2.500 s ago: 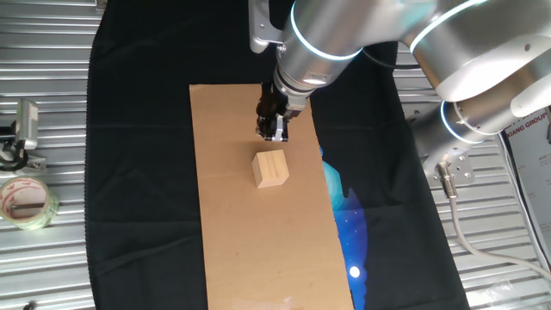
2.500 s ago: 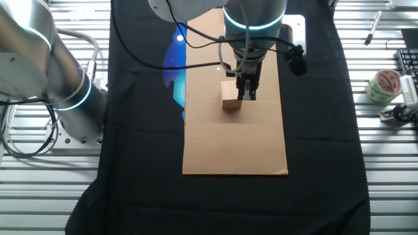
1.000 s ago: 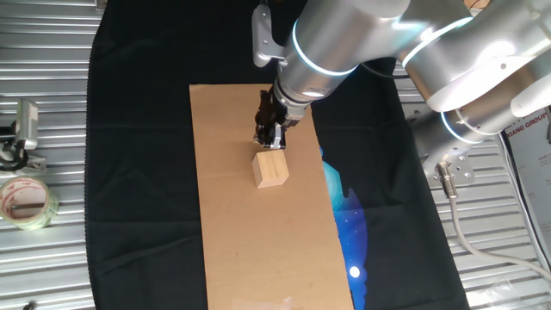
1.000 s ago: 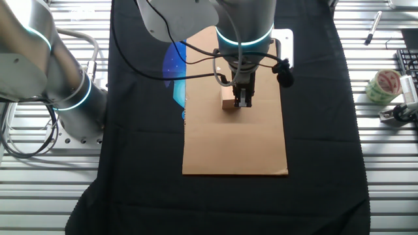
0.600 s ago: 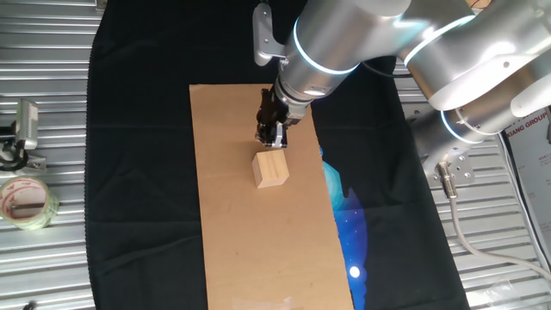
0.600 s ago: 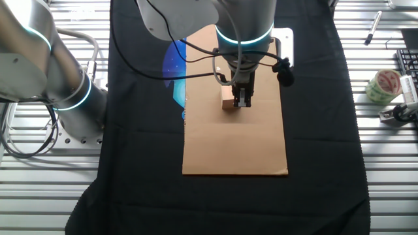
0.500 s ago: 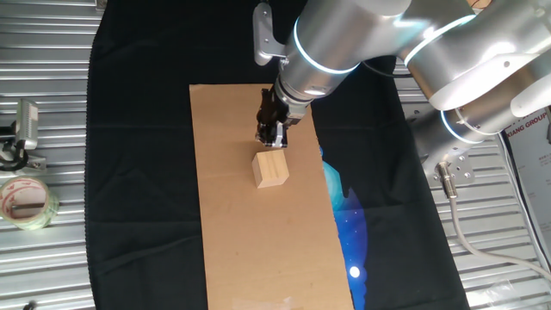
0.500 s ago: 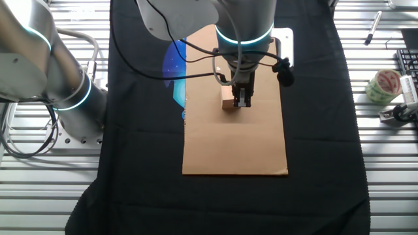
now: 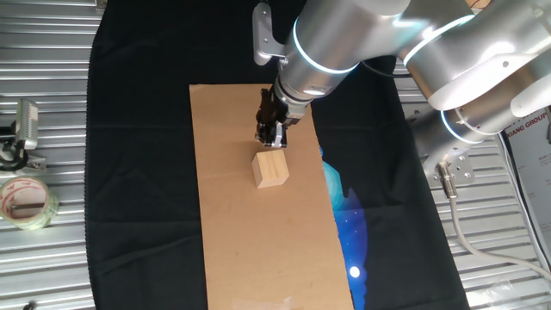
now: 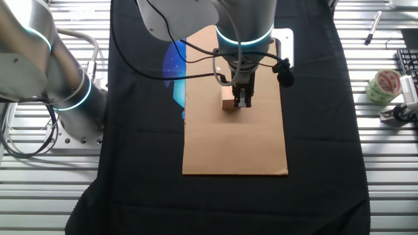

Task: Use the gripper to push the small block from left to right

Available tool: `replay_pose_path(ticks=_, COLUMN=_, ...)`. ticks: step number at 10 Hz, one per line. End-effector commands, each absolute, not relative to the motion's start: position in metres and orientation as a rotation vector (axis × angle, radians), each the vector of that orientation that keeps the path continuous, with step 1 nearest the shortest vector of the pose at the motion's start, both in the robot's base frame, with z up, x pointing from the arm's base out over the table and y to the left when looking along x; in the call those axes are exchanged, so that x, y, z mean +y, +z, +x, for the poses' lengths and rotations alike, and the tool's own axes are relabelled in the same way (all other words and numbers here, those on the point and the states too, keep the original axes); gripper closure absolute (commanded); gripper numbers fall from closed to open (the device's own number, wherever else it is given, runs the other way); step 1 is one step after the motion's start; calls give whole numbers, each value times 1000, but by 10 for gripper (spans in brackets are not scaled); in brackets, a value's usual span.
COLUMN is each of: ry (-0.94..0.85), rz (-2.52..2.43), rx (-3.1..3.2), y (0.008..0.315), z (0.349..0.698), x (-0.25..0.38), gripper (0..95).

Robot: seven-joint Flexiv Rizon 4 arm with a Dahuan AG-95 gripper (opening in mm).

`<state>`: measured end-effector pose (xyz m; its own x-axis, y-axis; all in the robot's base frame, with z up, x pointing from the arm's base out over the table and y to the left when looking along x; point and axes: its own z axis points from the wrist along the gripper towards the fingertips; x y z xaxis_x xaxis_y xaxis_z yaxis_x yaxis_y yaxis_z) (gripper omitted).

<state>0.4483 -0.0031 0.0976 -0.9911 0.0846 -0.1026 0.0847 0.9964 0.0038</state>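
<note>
We hover our gripper (image 9: 274, 138), fingers seemingly pinched together and empty, above the edge of the small block (image 9: 270, 169) mid-sheet on the cardboard sheet (image 9: 225, 224), meaning to shove it sideways.

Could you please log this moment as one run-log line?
phase: pre-push | hand: above block edge, jaws look shut | block: on cardboard, unmoved

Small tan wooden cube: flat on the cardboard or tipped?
Flat. The small tan wooden cube rests one face down on the brown cardboard sheet, top face level in both fixed views, beside the black gripper.
</note>
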Motion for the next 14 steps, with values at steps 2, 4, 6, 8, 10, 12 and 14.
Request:
replay_pose_path(ticks=2, ry=5, rz=93, rx=3041, y=98, z=448, x=-3, gripper=950)
replay_pose_path(ticks=4, ry=10, rz=43, rx=3063, y=98, z=448, x=-3, gripper=950)
replay_pose_path(ticks=6, ry=29, rz=-23, rx=3096, y=98, z=448, x=-3, gripper=950)
replay_pose_path(ticks=8, ry=41, rz=-72, rx=3106, y=98, z=448, x=-3, gripper=950)
replay_pose_path(ticks=10, ry=31, rz=-109, rx=3101, y=98, z=448, x=-3, gripper=950)
replay_pose_path(ticks=12, ry=46, rz=-130, rx=3100, y=98, z=448, x=-3, gripper=950)
replay_pose_path(ticks=14, ry=48, rz=-152, rx=3097, y=98, z=448, x=-3, gripper=950)
